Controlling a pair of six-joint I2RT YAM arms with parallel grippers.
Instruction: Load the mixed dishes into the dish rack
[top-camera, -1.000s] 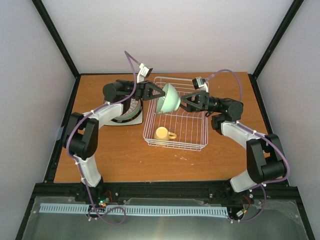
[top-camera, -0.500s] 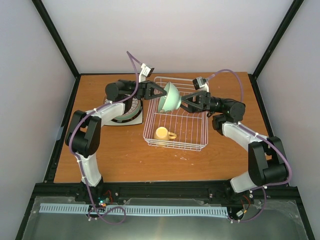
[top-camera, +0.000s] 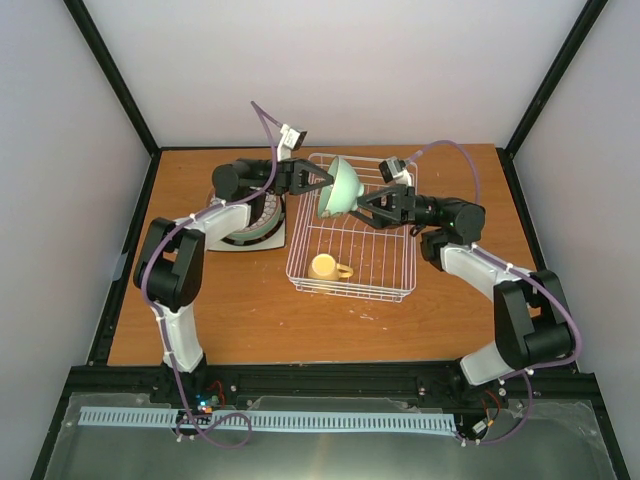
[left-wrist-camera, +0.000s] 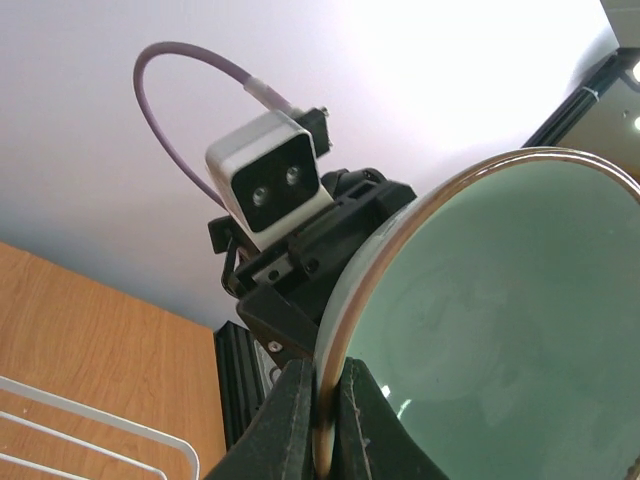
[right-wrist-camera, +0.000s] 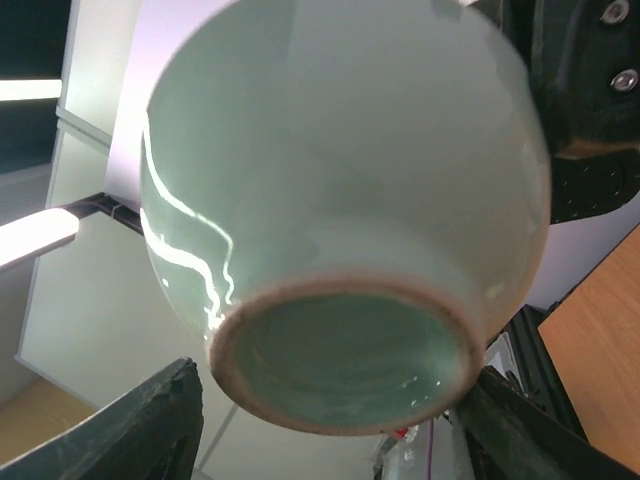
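A mint-green bowl (top-camera: 340, 188) hangs on edge in the air over the far end of the white wire dish rack (top-camera: 352, 286). My left gripper (top-camera: 322, 181) is shut on its rim; the left wrist view shows the rim (left-wrist-camera: 345, 300) pinched between both fingers. My right gripper (top-camera: 362, 208) is open right behind the bowl's foot (right-wrist-camera: 340, 350), one finger (right-wrist-camera: 150, 425) on each side, not pressing it. A yellow mug (top-camera: 326, 267) lies in the rack's near left corner. A stack of plates (top-camera: 255, 222) sits left of the rack, partly hidden by my left arm.
The rack stands in the middle of the brown table (top-camera: 250, 320). Black frame posts (top-camera: 120, 90) and white walls close the space at the back and sides.
The bowl and my left gripper have shifted slightly toward the far end of the rack. My right gripper has moved left, closer to the bowl's foot.
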